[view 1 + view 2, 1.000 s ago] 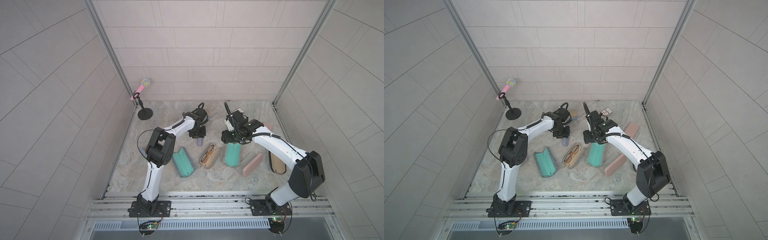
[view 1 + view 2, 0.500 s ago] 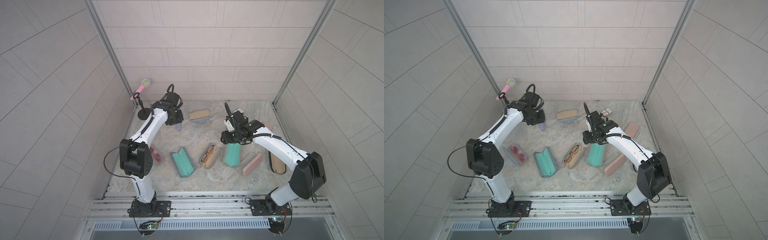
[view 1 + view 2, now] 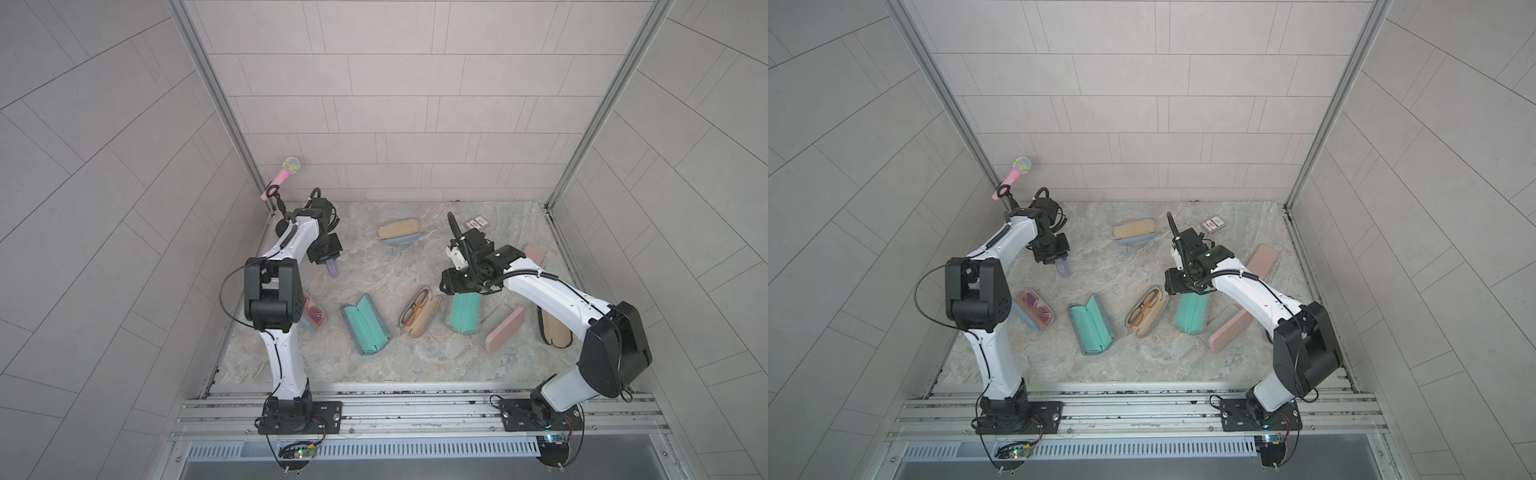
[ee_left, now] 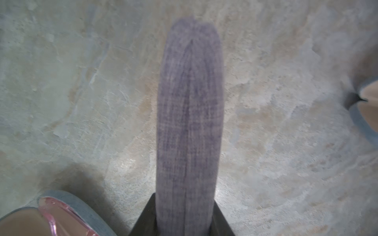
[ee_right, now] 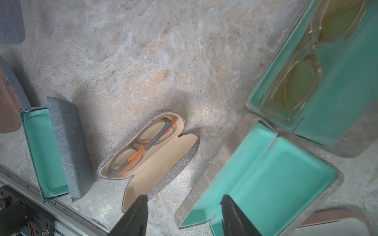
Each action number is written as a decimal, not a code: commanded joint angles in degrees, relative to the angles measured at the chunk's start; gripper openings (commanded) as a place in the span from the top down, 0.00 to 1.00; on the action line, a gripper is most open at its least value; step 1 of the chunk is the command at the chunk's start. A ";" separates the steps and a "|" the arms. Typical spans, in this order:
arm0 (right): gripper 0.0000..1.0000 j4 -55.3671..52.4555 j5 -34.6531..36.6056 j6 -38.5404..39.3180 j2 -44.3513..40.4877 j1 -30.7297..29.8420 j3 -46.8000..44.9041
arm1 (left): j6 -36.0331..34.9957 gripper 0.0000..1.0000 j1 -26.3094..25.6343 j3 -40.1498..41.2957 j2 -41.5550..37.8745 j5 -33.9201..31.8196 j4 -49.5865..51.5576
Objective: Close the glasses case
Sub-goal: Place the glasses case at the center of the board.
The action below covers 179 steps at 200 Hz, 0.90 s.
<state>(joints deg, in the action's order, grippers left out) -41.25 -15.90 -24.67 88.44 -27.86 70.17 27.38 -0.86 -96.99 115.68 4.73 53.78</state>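
Observation:
A closed purple-grey fabric glasses case (image 4: 189,122) hangs above the table at the back left, with my left gripper (image 3: 326,254) shut on one end; it also shows in both top views (image 3: 1064,267). My right gripper (image 5: 184,197) is open and holds nothing. It hovers over one end of an open, empty teal-lined glasses case (image 5: 266,179), seen in both top views (image 3: 466,313). In the right wrist view a second open teal-lined case (image 5: 337,92) with glasses in it lies just beyond.
An open tan case with orange glasses (image 3: 419,309) and an open teal case (image 3: 365,324) lie mid-table. A case with pink glasses (image 3: 1036,309) sits at the left, a tan case (image 3: 399,230) at the back, pink cases (image 3: 500,330) at the right. A microphone stand (image 3: 286,174) is in the back left corner.
My left arm has swung from the table's middle to the back left, carrying the purple-grey case. The right arm has stayed almost still over the teal case.

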 commanded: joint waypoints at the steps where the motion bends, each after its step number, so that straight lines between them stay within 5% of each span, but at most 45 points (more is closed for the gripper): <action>1: 0.41 0.43 -0.79 -0.38 0.30 -0.27 -0.30 | -1.01 0.71 2.91 -0.23 0.51 -1.61 0.62; 102: 0.40 -0.33 -1.16 -0.65 2.00 -1.12 1.81 | -2.24 0.68 8.92 1.28 4.79 0.01 -0.42; 179: 0.40 -1.10 -0.28 -1.08 2.09 -2.33 2.43 | -2.11 0.43 9.07 2.61 4.06 1.28 -1.05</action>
<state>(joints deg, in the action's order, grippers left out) -40.73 -17.43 -25.21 90.19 -29.52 71.09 25.56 7.88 -95.42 120.18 5.61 52.21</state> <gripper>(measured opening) 0.601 0.553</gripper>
